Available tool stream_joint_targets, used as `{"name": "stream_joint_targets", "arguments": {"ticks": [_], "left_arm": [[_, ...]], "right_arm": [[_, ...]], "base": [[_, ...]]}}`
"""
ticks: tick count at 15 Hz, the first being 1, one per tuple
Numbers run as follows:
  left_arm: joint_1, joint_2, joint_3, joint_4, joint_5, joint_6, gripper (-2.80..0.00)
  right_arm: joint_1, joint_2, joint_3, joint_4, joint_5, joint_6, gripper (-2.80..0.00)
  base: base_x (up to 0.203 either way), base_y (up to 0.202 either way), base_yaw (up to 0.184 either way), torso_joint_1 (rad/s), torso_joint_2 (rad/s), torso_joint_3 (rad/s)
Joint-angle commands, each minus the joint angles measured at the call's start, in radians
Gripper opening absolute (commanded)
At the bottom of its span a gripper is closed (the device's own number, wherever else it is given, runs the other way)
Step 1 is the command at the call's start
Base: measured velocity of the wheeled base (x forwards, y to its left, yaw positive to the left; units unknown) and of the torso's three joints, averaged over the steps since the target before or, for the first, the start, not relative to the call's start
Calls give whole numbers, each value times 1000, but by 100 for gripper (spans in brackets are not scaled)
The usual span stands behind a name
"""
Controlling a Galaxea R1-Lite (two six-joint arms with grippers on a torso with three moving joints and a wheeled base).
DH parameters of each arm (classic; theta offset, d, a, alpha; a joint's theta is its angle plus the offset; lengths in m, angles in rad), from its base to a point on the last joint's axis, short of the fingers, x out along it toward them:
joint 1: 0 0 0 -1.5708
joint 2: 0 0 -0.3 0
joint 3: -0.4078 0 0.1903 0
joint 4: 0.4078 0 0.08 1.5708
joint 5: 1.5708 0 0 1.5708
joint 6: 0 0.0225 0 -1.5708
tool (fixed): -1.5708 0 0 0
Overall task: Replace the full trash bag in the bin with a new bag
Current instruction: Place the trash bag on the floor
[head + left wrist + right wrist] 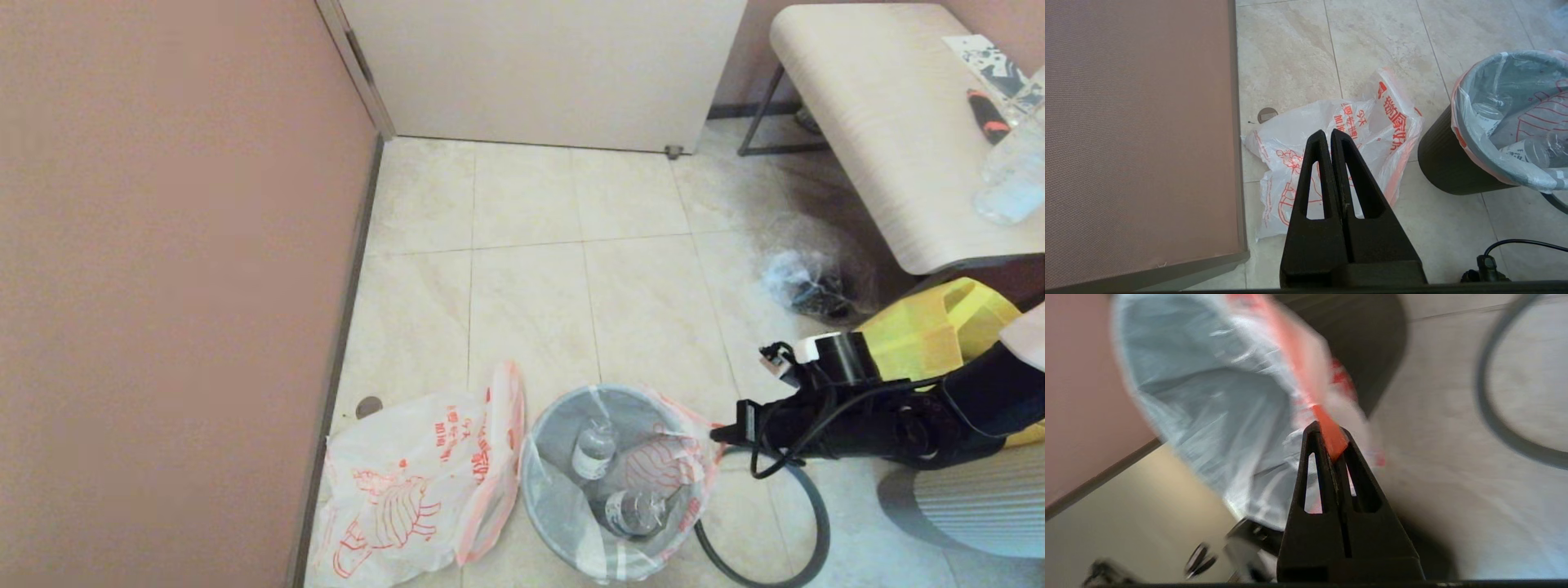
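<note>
The bin (1447,163), small, round and black, stands on the tiled floor. The full trash bag (661,465) lines it, with clear bottles (593,449) showing inside. My right gripper (718,431) is at the bin's right rim, shut on the bag's orange-red edge (1331,437). A thin dark hoop (819,523) lies on the floor right of the bin. The new bag (408,482) lies flat and limp on the floor left of the bin, by the wall. My left gripper (1327,132) hangs above the new bag (1290,134), shut and holding nothing; it is outside the head view.
A pink wall (163,286) runs close along the left. A white bench (882,122) with a bottle (1012,180) stands at the back right. A yellow tote (931,327), a grey ribbed round object (980,506) and a crumpled clear bag (808,282) sit on the right.
</note>
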Motion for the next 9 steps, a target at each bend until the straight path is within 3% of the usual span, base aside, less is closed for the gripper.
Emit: {"name": "stream_joint_targets", "arguments": {"ticks": [1,9], "left_arm": [[0,-2,0,0,0,0,-280],[0,-2,0,0,0,0,-280]], "right_arm": [[0,-14,3,-3,41,2,-280],[-6,77,-68,-1,370,0,-280]], "base": [[0,0,0,0,0,0],[0,0,0,0,0,0]]}}
